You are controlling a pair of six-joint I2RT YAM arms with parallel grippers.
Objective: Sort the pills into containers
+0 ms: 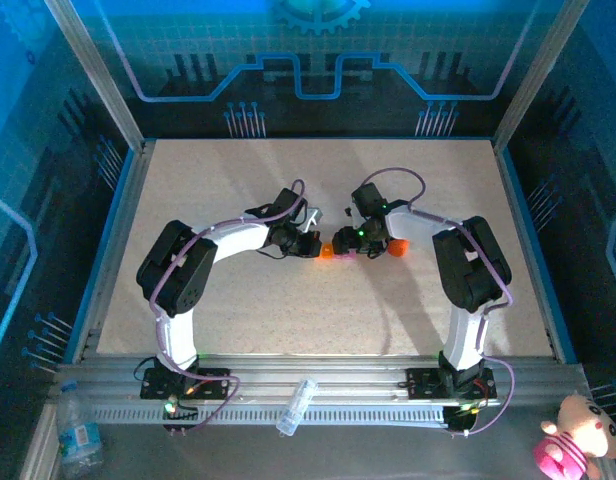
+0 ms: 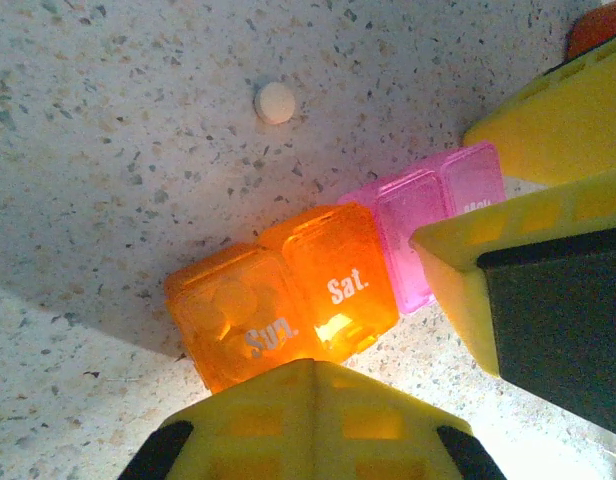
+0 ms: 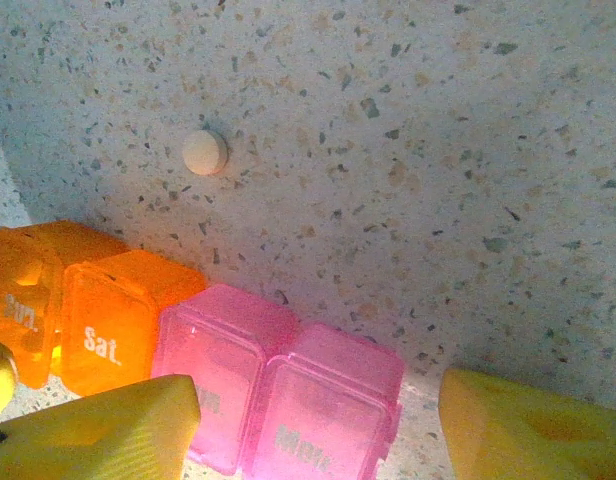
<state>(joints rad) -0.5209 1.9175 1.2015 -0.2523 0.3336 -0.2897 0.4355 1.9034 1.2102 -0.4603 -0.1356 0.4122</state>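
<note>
The containers [image 2: 318,290] are a strip of joined orange and pink compartments lying mid-table [image 1: 326,252]. The orange ones read "Sun." and "Sat."; round pills show through the "Sun." lid. One loose white pill [image 2: 275,102] lies on the table beyond the strip, also in the right wrist view [image 3: 205,152]. My left gripper [image 2: 316,365] is shut, empty, its tips at the near edge of the orange compartments. My right gripper [image 3: 318,420] stands open astride the pink compartments [image 3: 278,385], its left finger [image 3: 98,430] over one and its right finger [image 3: 528,430] apart from them.
An orange bottle [image 1: 396,247] lies just right of the right gripper. A clear bottle [image 1: 296,405] rests on the front rail, and a pink plush toy [image 1: 573,435] sits off the table at the bottom right. The speckled table [image 1: 288,310] has raised blue edges.
</note>
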